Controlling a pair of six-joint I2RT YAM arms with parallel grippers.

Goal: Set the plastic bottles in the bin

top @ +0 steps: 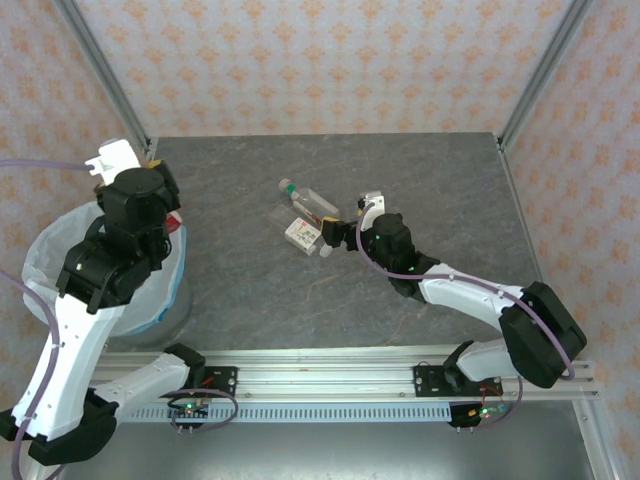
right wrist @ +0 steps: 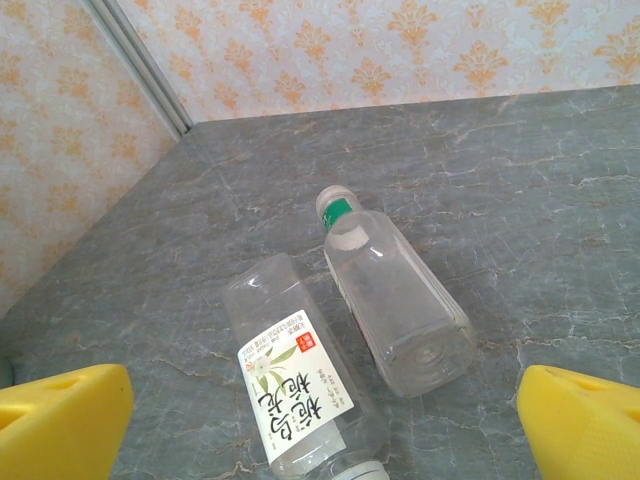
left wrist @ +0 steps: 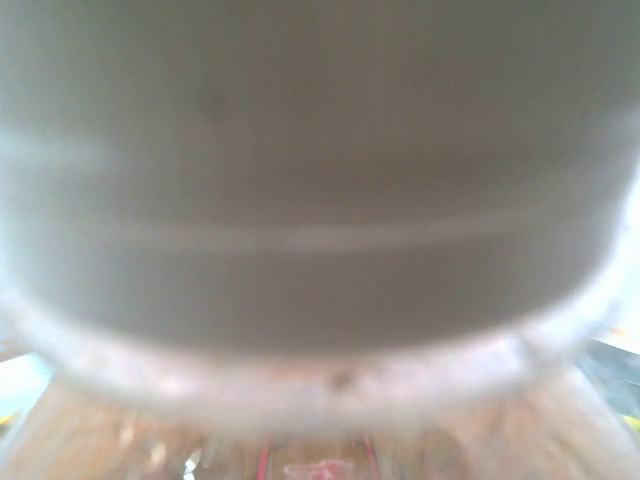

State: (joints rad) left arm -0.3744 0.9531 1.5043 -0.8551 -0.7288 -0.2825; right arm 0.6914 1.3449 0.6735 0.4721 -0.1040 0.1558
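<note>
Blurred: left wrist view; left gripper beneath left arm [top: 128, 215], above round grey bag-lined bin [top: 172, 300], width untellable | Right gripper [right wrist: 320, 430]: jaws wide | Clear white-labelled plastic bottle [right wrist: 295, 385]: between its fingers [right wrist: 60, 420], cap toward claw, axis slanting left-away | Clear green-capped plastic bottle [right wrist: 395, 300]: just beyond-right, cap pointing away

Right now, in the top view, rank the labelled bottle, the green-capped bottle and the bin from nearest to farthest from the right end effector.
1. Labelled bottle, just left of the right end effector.
2. Green-capped bottle, just behind that one.
3. Bin, far off on the left side.
</note>
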